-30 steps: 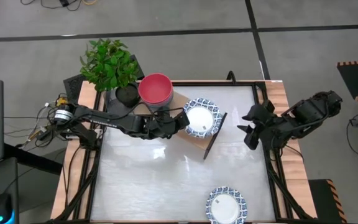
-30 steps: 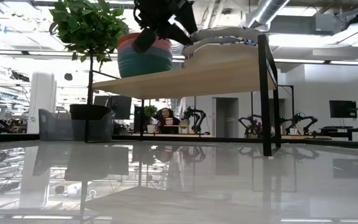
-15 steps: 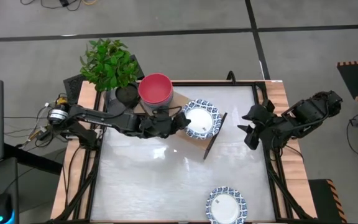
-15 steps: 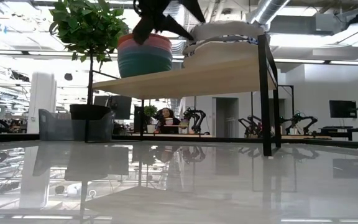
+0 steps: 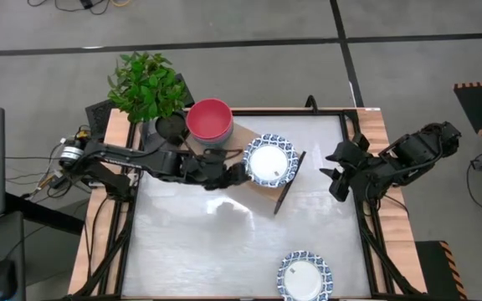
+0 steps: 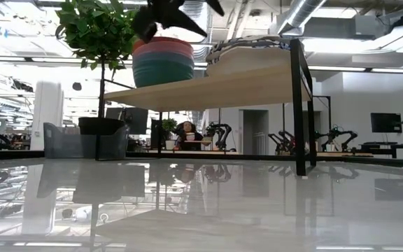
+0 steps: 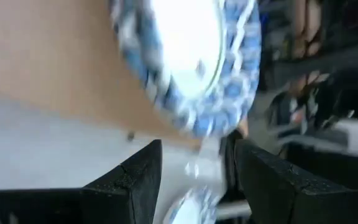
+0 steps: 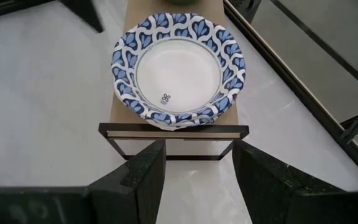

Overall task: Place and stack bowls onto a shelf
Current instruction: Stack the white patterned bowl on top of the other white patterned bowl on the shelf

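Red bowl (image 5: pixel 210 119); white bowls (image 5: pixel 269 160), blue-patterned rims; seemingly pale wood shelf (image 8: pixel 122 99).

— Bowl positions?
— Plain stack, red bowl (image 5: pixel 209 120) uppermost, and white blue-rimmed stack (image 5: pixel 269 161) sit upright, side by side on the wooden shelf (image 6: pixel 208 85). The patterned stack lies just ahead of the left gripper (image 5: pixel 234 171), its jaws apart.
— Remaining?
— One patterned bowl (image 5: pixel 305 277) on the tabletop, well clear.
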Available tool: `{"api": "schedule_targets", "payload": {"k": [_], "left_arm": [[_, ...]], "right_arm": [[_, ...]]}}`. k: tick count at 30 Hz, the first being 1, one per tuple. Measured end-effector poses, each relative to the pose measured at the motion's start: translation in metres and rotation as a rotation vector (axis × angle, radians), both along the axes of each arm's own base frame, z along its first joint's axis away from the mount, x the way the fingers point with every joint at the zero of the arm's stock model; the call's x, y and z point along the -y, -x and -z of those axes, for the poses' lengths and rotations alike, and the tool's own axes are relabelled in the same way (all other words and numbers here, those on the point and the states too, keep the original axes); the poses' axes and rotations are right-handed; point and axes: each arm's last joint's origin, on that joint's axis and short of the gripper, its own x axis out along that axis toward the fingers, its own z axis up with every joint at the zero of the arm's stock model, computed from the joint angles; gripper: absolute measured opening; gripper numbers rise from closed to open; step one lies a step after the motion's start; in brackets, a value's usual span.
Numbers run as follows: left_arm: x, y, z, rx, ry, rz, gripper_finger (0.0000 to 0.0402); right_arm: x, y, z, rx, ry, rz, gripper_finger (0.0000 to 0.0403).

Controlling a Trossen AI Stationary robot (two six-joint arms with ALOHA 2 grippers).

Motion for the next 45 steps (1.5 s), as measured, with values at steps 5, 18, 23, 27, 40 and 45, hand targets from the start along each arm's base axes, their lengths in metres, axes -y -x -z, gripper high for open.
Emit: {"api": "schedule_targets", "payload": {"k": [5,18,23,27,40,45], "left_arm": [[0.021,0.005,0.002,-0.044,0.014,0.174,0.0186],[0.085,-0.029,0.047,-0.001,0.040,0.247,0.0186],[0.100,-0.051,0.079,0.037,0.056,0.255,0.0186],[0.112,-0.063,0.104,0.049,0.075,0.261,0.0186],[0.152,-0.113,0.127,0.003,-0.038,0.434,0.0185],[0.156,-0.124,0.135,-0.099,-0.071,0.460,0.0185]], "right_arm": [[-0.001,0.000,0.000,-0.001,-0.034,0.010,0.0210],[-0.003,-0.002,0.002,-0.018,-0.073,0.007,0.0210],[-0.003,-0.002,0.002,-0.038,-0.048,-0.032,0.0210],[-0.003,-0.002,0.002,-0.049,-0.029,-0.055,0.0210],[-0.003,-0.001,0.002,-0.073,-0.008,-0.099,0.0210],[-0.004,-0.001,0.002,-0.074,-0.011,-0.100,0.0210]]}}
